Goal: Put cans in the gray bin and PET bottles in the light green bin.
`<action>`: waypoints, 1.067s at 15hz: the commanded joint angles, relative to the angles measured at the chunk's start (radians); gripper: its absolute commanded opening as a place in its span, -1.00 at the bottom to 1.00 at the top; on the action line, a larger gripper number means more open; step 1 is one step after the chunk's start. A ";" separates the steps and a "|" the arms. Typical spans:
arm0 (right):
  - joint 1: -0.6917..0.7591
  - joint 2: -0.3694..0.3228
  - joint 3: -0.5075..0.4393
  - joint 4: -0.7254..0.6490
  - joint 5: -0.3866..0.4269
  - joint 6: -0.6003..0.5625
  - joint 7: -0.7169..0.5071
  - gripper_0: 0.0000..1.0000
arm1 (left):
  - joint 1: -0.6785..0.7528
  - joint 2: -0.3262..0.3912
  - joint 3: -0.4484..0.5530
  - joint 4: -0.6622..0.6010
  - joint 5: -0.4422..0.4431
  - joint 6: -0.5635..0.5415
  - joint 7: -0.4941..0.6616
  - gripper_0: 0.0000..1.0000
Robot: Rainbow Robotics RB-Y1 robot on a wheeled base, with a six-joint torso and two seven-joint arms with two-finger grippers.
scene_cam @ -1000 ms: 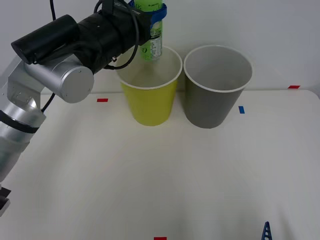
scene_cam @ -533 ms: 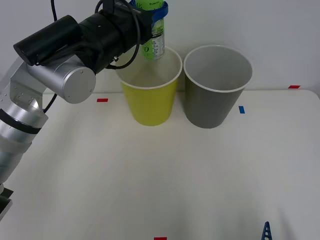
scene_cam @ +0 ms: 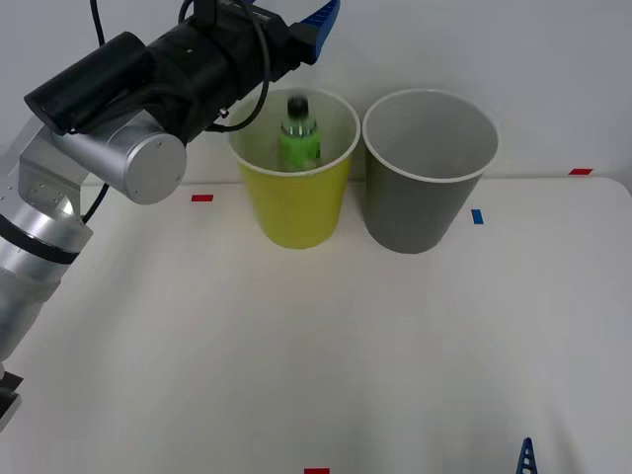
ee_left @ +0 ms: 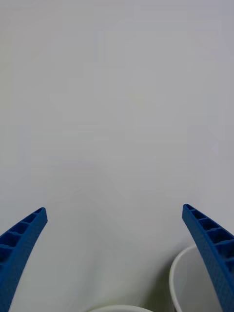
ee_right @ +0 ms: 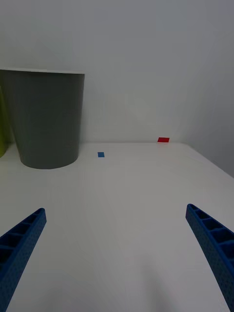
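The PET bottle [scene_cam: 298, 133], clear with a green label and black cap, is inside the mouth of the light green bin [scene_cam: 294, 207], blurred as it drops. Directly above the bin's rim my left gripper [scene_cam: 314, 18] stands open with nothing in it; in the left wrist view its blue fingers [ee_left: 22, 243] are spread wide before a white wall. The gray bin [scene_cam: 425, 197] stands just right of the green one, also seen as the gray bin [ee_right: 46, 119] from the right wrist. My right gripper [ee_right: 117, 253] is open and low over the table near its front right.
Small red tape marks [scene_cam: 201, 197] and a blue one [scene_cam: 477, 216] lie on the white table [scene_cam: 316, 346]. A white wall rises right behind the bins. The table's edge runs at far right.
My left gripper opened and let go of the bottle, which fell from above the rim into the light green bin. The right arm stayed still.
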 commanded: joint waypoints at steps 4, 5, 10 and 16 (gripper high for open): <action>0.000 0.000 0.000 0.000 0.000 0.000 0.000 1.00 | 0.081 0.096 0.069 -0.152 0.009 -0.026 0.001 1.00; 0.000 0.000 0.000 0.000 0.000 0.000 0.000 1.00 | 0.150 0.102 0.111 -0.223 -0.002 -0.026 -0.002 1.00; 0.000 0.000 0.000 0.000 0.000 0.000 0.000 1.00 | 0.556 0.099 0.261 -0.488 -0.017 -0.028 -0.016 1.00; 0.000 0.000 0.000 0.000 0.000 0.000 0.000 1.00 | 0.946 0.135 0.286 -0.623 -0.022 -0.078 -0.029 1.00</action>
